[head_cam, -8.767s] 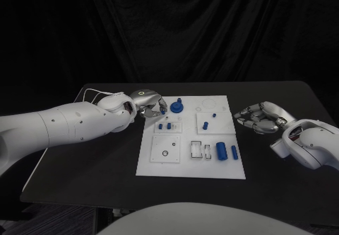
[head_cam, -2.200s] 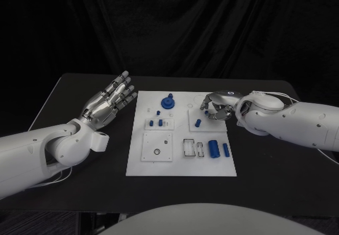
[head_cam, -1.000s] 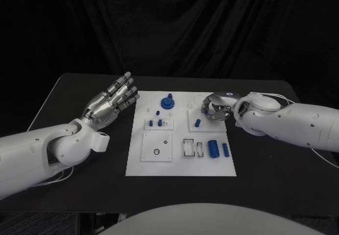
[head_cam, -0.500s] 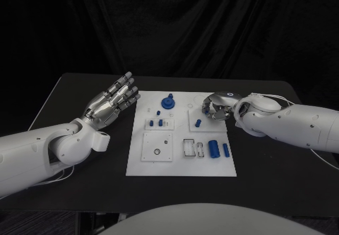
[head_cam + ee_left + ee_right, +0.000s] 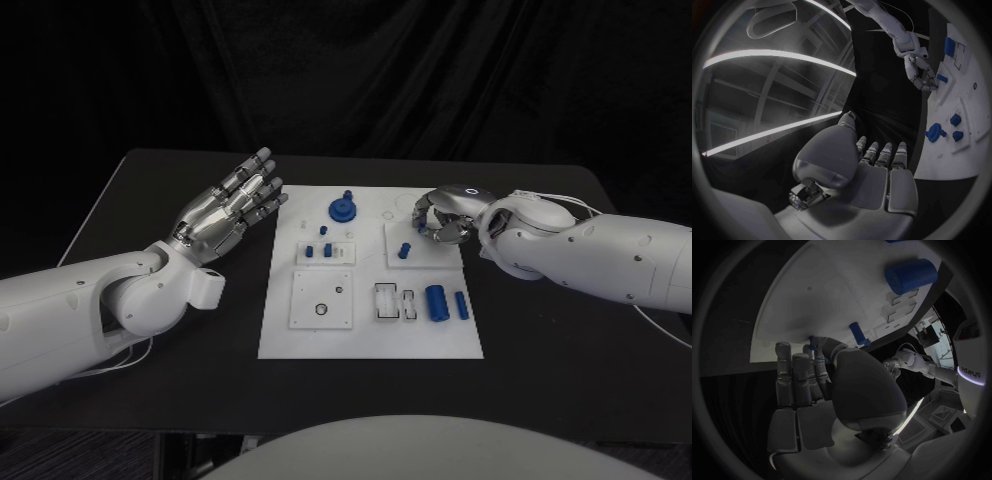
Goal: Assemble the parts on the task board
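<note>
- The task board (image 5: 369, 340) lies mid-table, blue parts across it.
- The left hand (image 5: 228, 208) hovers flat beside the board, fingers spread, holding nothing.
- The right hand (image 5: 441, 222) curls over a small blue peg (image 5: 405, 249); whether it pinches anything, I cannot tell.
- Advice: keep the peg upright, lower it slowly, and don't nudge neighbouring parts.

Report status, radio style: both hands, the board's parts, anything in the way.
Left hand open, raised beside the task board. Right hand curled over the board's far right block; hold on a blue peg unclear. Nothing obstructing.
</note>
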Controlling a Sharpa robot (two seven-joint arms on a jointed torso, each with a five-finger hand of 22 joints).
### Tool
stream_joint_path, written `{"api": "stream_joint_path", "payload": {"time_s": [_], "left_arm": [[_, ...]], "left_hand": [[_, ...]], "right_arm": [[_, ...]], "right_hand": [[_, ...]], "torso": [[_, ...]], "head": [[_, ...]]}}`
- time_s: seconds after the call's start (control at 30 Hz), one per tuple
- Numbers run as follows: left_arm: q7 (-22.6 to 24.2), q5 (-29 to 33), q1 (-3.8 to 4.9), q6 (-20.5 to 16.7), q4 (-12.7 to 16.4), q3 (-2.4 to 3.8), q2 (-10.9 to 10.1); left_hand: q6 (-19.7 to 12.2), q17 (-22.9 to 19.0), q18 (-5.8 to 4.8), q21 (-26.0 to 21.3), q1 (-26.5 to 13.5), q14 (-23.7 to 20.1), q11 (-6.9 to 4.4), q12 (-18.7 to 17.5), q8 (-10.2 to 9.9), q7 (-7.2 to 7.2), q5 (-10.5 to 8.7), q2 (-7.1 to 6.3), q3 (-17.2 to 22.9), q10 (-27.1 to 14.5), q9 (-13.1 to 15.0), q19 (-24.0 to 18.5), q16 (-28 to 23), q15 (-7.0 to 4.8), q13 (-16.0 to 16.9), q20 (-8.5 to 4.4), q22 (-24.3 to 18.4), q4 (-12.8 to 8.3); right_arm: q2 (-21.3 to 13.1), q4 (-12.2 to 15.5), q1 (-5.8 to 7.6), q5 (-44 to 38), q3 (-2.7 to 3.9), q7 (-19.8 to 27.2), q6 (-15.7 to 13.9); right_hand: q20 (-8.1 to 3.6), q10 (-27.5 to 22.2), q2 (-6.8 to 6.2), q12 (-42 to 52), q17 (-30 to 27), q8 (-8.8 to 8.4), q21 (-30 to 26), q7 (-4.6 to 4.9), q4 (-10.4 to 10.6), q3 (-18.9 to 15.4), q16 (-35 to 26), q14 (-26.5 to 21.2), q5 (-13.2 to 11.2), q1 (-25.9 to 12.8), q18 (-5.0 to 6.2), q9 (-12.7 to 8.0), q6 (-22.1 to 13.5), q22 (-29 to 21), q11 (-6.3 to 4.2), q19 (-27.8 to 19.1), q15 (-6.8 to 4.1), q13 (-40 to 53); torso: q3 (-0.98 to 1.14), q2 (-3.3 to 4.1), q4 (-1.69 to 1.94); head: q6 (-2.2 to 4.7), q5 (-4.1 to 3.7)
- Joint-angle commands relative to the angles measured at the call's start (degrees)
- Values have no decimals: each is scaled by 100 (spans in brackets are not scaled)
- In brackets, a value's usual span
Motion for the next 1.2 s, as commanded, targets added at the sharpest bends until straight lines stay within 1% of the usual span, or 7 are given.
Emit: {"api": "stream_joint_path", "payload": {"time_s": [0.03, 0.3, 0.57, 0.73, 0.9, 0.97, 1.2], "left_arm": [[445, 18, -11, 113, 2, 5, 10], [401, 18, -13, 107, -6, 5, 5], [360, 19, -13, 102, -24, 5, 16], [348, 19, -14, 96, -28, 5, 24], [345, 19, -15, 96, -38, 5, 32], [340, 19, -15, 93, -38, 5, 35], [324, 19, -15, 77, -28, 5, 44]], "left_hand": [[17, -9, 89, -2, 27, 8, 41, -19, -3, 37, 24, 25, 4, -10, 4, 16, -20, 44, -6, 43, 6, -44], [28, -9, 86, 0, 24, 8, 59, -19, -1, 60, 28, 26, 16, -10, 6, 17, -20, 68, -6, 63, 13, -64], [26, -9, 84, 2, 20, 8, 68, -19, -1, 68, 27, 24, 18, -10, 6, 19, -20, 75, -6, 69, 19, -70], [26, -9, 84, 2, 20, 8, 68, -19, -1, 68, 27, 24, 18, -10, 6, 19, -20, 75, -6, 69, 19, -70], [25, -9, 84, 2, 18, 8, 72, -19, -2, 74, 27, 23, 20, -10, 6, 19, -20, 78, -6, 72, 19, -73], [18, -9, 84, 2, 17, 8, 76, -19, -3, 81, 29, 24, 22, -10, 5, 19, -20, 80, -6, 74, 18, -76], [17, -9, 82, 3, 16, 8, 85, -19, -3, 101, 46, 21, 30, -10, 5, 20, -20, 88, -6, 81, 21, -93]], "right_arm": [[-40, 41, -1, -1, 18, 31, -345], [-195, 252, 59, 0, 43, -19, -444], [-395, 640, 281, 0, 51, -105, -513], [-528, 1140, 357, -14, 51, -177, -433], [-551, 1640, 372, -173, 45, -266, -242], [-539, 1790, 371, -265, 40, -303, -170], [-313, 2192, 326, -772, 24, -488, 153]], "right_hand": [[4, 58, -63, 27, 13, 41, 34, -14, -9, 50, 27, 54, -7, -4, -32, 14, -33, 276, -7, 54, 5, 4], [-3, 100, -91, 28, 47, 74, 84, -29, -8, 85, 39, 95, 4, -39, -38, 45, 8, 283, -21, 88, -6, -3], [-8, 132, -124, 25, 57, 80, 102, -36, 1, 95, 43, 116, -7, -76, -41, 60, 12, 282, -30, 102, -12, -10], [-12, 150, -160, 19, 72, 74, 108, -41, -9, 104, 47, 132, -32, -87, -40, 66, -1, 281, -37, 106, -19, -16], [-16, 156, -181, 13, 51, 67, 81, -43, -23, 114, 41, 126, -41, -83, -32, 69, -12, 270, -39, 80, -22, -21], [-17, 158, -189, 11, 47, 65, 82, -44, -29, 118, 40, 126, -43, -81, -31, 70, -15, 270, -40, 79, -24, -23], [-22, 171, -239, -11, 83, 62, 98, -47, -54, 129, 50, 151, -99, -86, -34, 81, -13, 271, -41, 88, -27, -38]], "torso": [[1, 5, -1], [-1, 2, 0], [-11, -4, 0], [-14, -2, -6], [-10, 1, 5], [-14, -1, 8], [-15, -1, 8]], "head": [[0, 2], [0, -8], [0, 21], [0, 59], [0, 92], [0, 117], [0, 333]]}}
